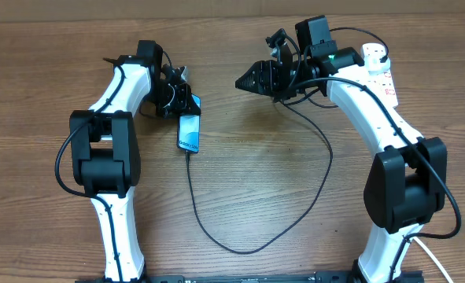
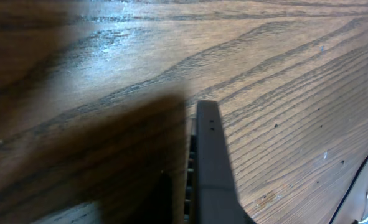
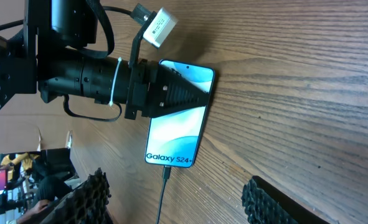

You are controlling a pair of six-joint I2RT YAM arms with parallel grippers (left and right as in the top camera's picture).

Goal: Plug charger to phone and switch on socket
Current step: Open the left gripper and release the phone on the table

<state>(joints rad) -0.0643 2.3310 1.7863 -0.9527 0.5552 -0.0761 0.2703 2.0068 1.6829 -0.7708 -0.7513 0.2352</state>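
The phone (image 1: 189, 134) lies tilted on the wooden table, its light blue screen (image 3: 171, 137) reading "Galaxy S24+". The charger's connector tip (image 3: 166, 172) sits in the phone's bottom port. Its thin black cable (image 1: 232, 249) loops along the table and back toward the right arm. My left gripper (image 1: 186, 101) rests over the phone's top end, its fingers (image 3: 184, 93) nearly shut with the phone between them. My right gripper (image 1: 244, 81) hangs open well to the phone's right, and its pads (image 3: 87, 199) show either side of the cable without touching it. The socket (image 1: 378, 67) is at the far right, partly behind the right arm.
In the left wrist view there is only one dark finger (image 2: 212, 162) close above the wood grain. The power strip's thick white cord (image 1: 425, 251) runs off the near right edge. Both arm bases stand at the table's near side.
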